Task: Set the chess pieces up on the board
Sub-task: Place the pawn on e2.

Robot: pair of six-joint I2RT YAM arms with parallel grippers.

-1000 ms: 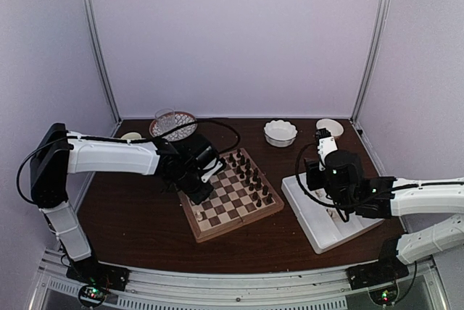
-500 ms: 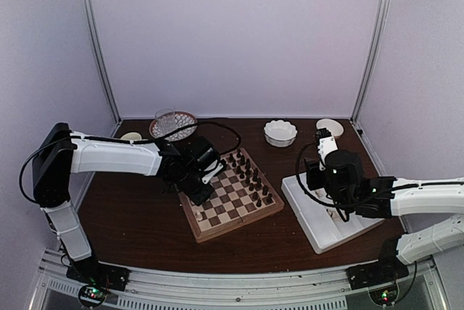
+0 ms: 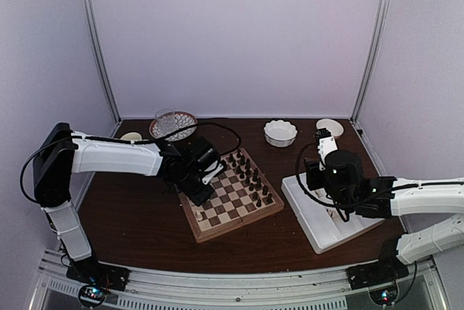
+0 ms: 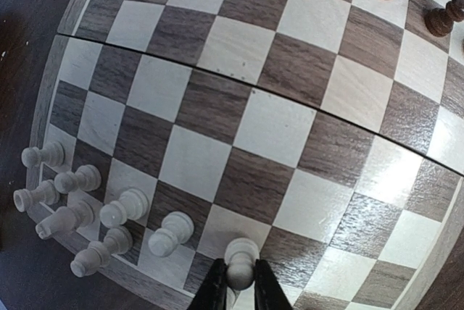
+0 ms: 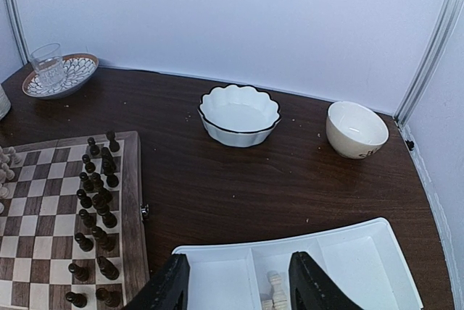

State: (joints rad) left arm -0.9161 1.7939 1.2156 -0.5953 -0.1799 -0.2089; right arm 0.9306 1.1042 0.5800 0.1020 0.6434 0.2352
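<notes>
The board [image 3: 233, 201] lies mid-table; in the left wrist view its checks [image 4: 290, 129] fill the frame. My left gripper [image 4: 239, 290] hangs over the middle of its left side, shut on the head of a cream pawn [image 4: 241, 258] whose base rests on a light square in the second row. Several cream chess pieces [image 4: 80, 208] stand in two rows to its left. Dark pieces [image 5: 98, 201] line the far side. My right gripper [image 5: 239, 281] is open above the white tray [image 5: 362, 252], with a few cream pieces [image 5: 274, 292] lying in the compartment below it.
A scalloped white bowl [image 5: 239, 114] and a cream cup-shaped bowl [image 5: 355, 129] sit at the back right. A glass on a patterned plate [image 5: 49, 67] stands at the back left. Walls and metal posts close in the table on three sides.
The left arm has shifted only very slightly over the middle of the board's left side, still around the pawn. The right arm has not moved.
</notes>
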